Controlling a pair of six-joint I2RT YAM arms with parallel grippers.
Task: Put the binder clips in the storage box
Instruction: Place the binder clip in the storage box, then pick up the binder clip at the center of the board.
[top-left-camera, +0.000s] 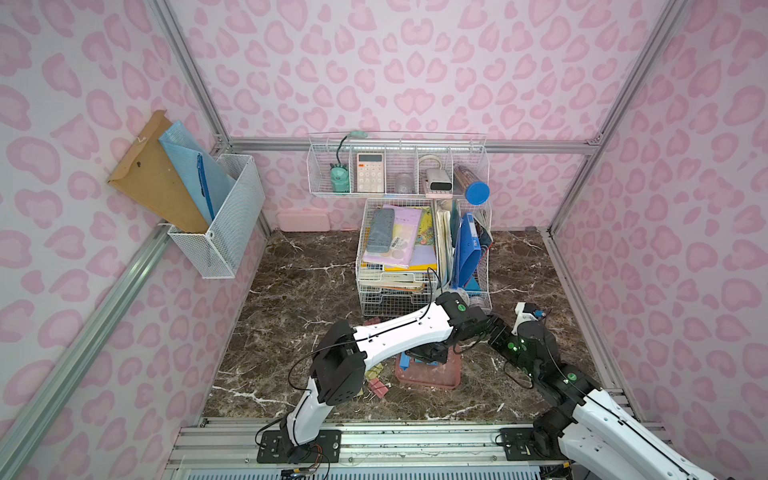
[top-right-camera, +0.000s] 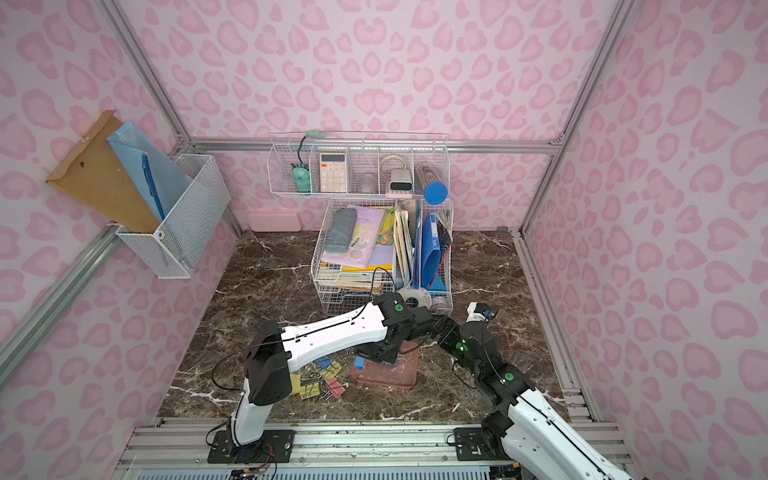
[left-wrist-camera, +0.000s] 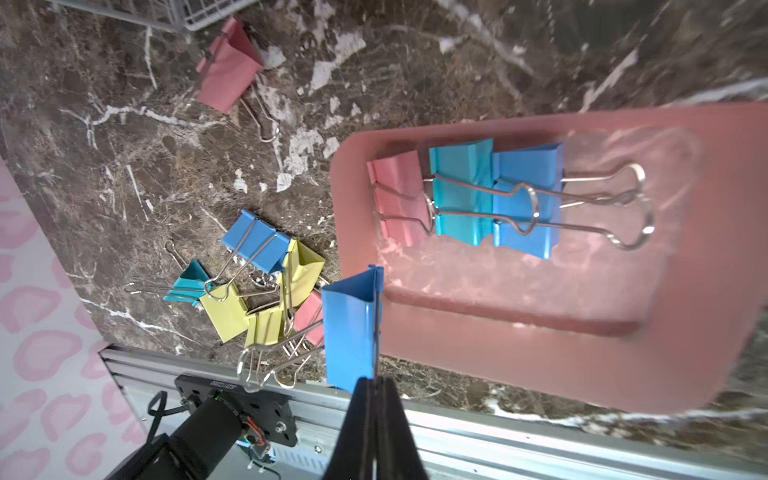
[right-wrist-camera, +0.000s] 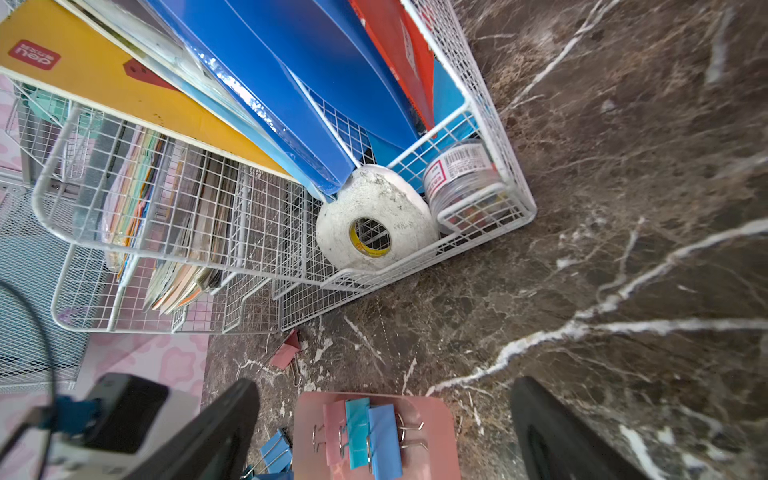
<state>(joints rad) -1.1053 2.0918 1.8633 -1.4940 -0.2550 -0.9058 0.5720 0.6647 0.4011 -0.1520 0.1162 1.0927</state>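
Pink leopard-spot walls (top-left-camera: 415, 62) wrapped round on three sides, framed by silver metal rails (top-left-camera: 395, 145). Down below, a dark brown marble floor (top-left-camera: 299, 291) ran with white veins. On the side wall hung a white mesh bin (top-left-camera: 232, 232), a brown envelope (top-left-camera: 153, 183) and a blue folder (top-left-camera: 187, 153) poking out. Along the back, a wire shelf (top-left-camera: 320, 166) carried a calculator (top-left-camera: 370, 172). Beneath it stood a wire rack (top-left-camera: 390, 305) stuffed with papers (top-left-camera: 399, 237) and files (top-left-camera: 467, 249), a tape roll (right-wrist-camera: 374, 218) tucked at its front corner. Light was even and soft.
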